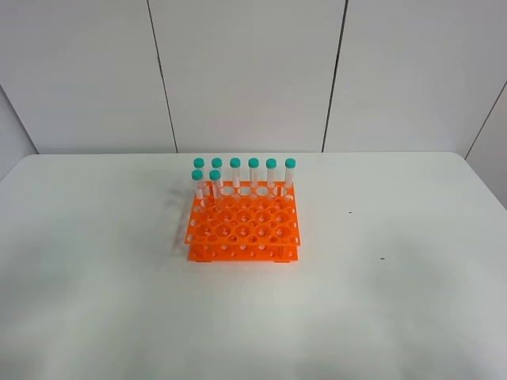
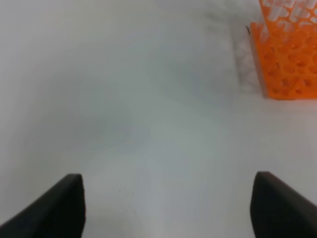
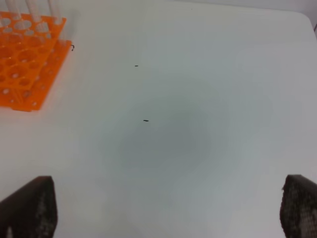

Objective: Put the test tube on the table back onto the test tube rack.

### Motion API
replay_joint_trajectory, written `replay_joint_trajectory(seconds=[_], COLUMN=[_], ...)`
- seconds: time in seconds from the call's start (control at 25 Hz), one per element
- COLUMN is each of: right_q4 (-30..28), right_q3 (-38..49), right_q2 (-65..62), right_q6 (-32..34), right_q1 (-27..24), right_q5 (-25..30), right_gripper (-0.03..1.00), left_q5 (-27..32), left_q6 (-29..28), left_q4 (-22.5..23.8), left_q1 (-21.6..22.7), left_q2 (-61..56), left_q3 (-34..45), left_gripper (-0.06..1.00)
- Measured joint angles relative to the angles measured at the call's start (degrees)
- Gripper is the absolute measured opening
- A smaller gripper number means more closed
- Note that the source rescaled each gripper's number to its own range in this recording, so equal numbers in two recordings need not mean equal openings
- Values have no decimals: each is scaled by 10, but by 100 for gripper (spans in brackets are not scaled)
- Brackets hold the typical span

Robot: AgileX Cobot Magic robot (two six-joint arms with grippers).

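**Rack loaded with eight tubes, both hands wide apart over bare desk**

As seen from the high exterior camera, the bright orange rectangular two-tiered plastic test tube rack (image 1: pixel 242 224) stands near the middle of the large plain white matte desk (image 1: pixel 396 301), its grid of round holes facing upward.

1. Tube positions. Eight slim clear plastic test tubes with teal-green screw caps stand upright in the rack. Six fill the rear row (image 1: pixel 253 174). Two more stand in the next row forward, at the rack's left end (image 1: pixel 206 186).
2. Task item. No test tube lies on the desk in any view. All visible tubes are seated in the rack, so the tube named in the task cannot be told apart from the other seven.
3. Left hand (image 2: pixel 166 208). The left wrist camera shows two dark fingertips (image 2: pixel 64 208) at the picture's lower corners, spread wide, with only bare desk between them. Nothing is gripped. The orange rack appears well apart from this hand.
4. Right hand (image 3: pixel 168 213). The right wrist camera shows two dark fingertips (image 3: pixel 29 208) at the lower corners, likewise spread wide and gripping nothing. The rack's corner is visible well apart from this hand.
5. Desk surface. Two small dark specks (image 3: pixel 145 120) lie on the desk to the right of the rack.
6. Arms. Neither arm appears in the exterior high view.
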Motion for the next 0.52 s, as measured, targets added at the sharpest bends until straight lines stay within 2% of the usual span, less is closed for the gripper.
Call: replay_joint_trajectory(seconds=[0.52], right_q4=[0], right_q3=[0], right_q2=[0], right_q6=[0], right_q1=[0], right_q5=[0], right_gripper=[100], left_q5=[0], left_q6=[0], left_q4=[0], left_q1=[0], left_q2=[0], left_q3=[0], left_gripper=[90])
